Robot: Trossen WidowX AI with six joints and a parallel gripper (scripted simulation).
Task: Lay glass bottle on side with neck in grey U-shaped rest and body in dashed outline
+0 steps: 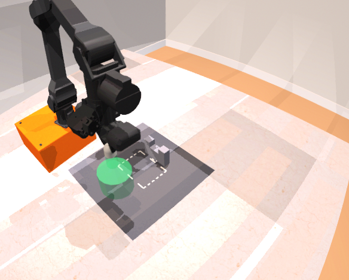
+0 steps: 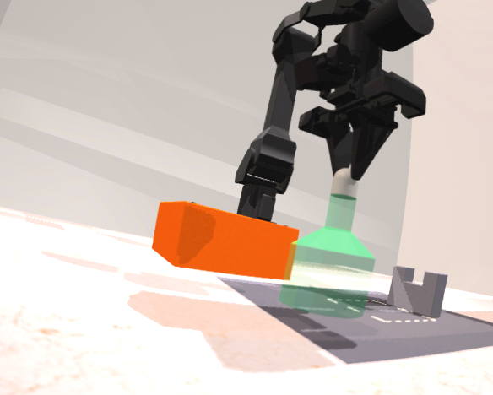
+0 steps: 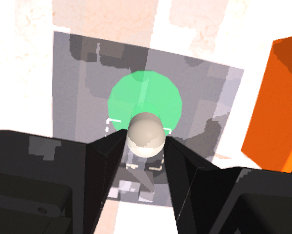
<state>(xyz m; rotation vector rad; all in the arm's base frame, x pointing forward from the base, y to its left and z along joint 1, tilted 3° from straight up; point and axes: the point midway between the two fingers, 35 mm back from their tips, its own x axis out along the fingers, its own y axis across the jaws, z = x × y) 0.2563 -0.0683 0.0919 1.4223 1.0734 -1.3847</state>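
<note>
Glass bottle upright directly below our gripper
We're clamped on its pale stopper; from above, the grey rest lies toward two o'clock.

Robot arm, 1 pc.: matte blk. segmented links, lg. blk. cyl. housing w/ flat round end, blk. angular gripper w/ tapered, wedge-shaped fingers, approx. uniform finish.
</note>
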